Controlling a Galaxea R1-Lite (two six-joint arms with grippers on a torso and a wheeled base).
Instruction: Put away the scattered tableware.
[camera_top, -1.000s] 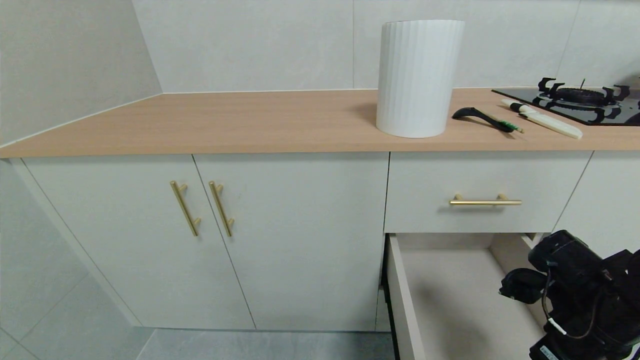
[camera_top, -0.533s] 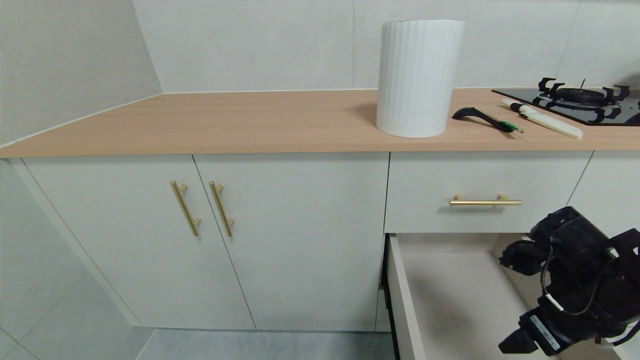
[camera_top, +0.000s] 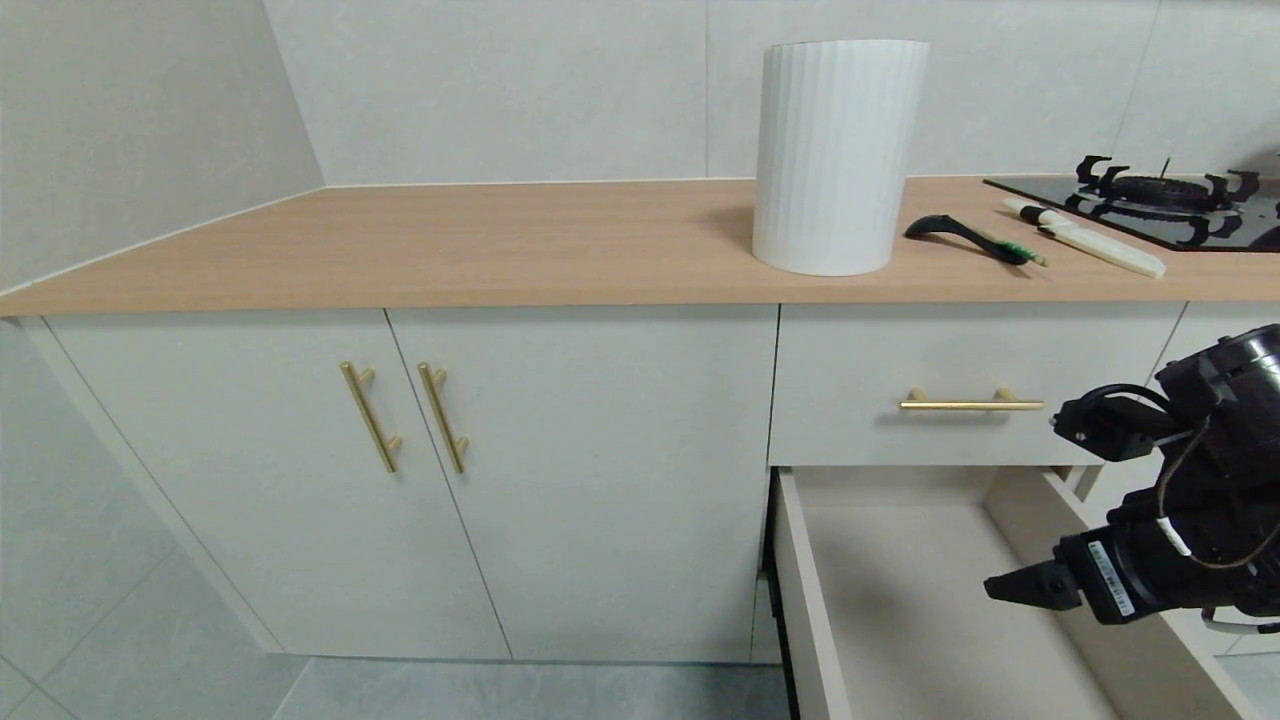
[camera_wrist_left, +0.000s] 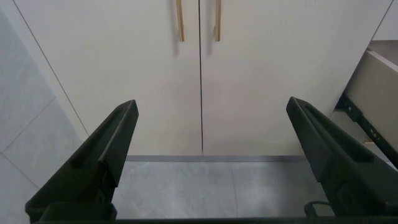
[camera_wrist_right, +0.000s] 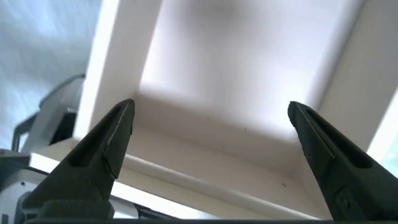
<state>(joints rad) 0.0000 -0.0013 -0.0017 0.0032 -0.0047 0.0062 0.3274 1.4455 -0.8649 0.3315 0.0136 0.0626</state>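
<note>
Pale tiled walls are backing a long wooden countertop (camera_top: 500, 240) in a kitchen corner. Toward the robot's right side of that counter, a tall white ribbed canister (camera_top: 835, 155) is standing upright. Just beside it, a black spoon (camera_top: 965, 238) is lying flat with its bowl toward the canister. Next along, what looks like a white knife (camera_top: 1085, 240) is lying at the edge of a black stove (camera_top: 1160, 200). The two utensils are lying close together without touching.

Below them, a shut drawer with a brass handle (camera_top: 970, 404) is sitting above an open drawer (camera_top: 803, 600), which is pulled out and showing a bare floor. The right gripper (camera_top: 1010, 585) is hovering over this open drawer, its fingers spread wide and holding nothing. The left gripper (camera_wrist_left: 211, 106) is hanging low, facing a pair of cabinet doors (camera_wrist_left: 199, 74), its fingers also spread and empty.

Both utensils are looking light, stiff and thin, so they will likely be sitting low against the counter and offering little height to pinch. The spoon's smooth handle may be slippery; gripping across its middle, where it seems to arch slightly off the wood, appears the safest choice. The knife is probably best taken by its handle end, nearest the stove, keeping the fingers off the blade.
</note>
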